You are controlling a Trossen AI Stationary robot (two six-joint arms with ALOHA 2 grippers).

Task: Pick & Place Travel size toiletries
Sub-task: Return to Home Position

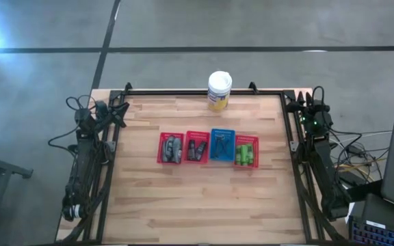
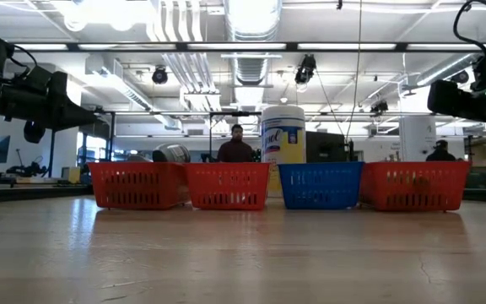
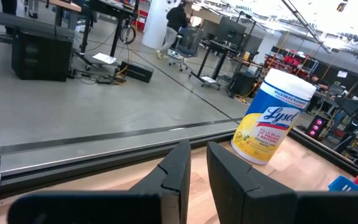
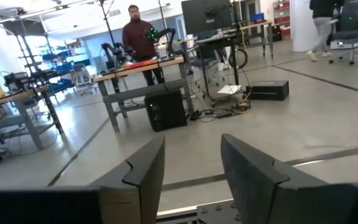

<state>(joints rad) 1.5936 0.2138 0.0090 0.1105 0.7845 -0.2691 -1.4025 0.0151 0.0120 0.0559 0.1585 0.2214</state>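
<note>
Toiletries lie in the trays, left gripper narrowly parted and right gripper spread, well clear of them, so only homing seems left.

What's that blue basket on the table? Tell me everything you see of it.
The blue basket is a small rectangular tray, plastic by its look, with slotted walls. It stands level on the wooden table, third from the left arm's side in a row with three red baskets, close beside its neighbours. Inside lie thin dark sticks.
</note>
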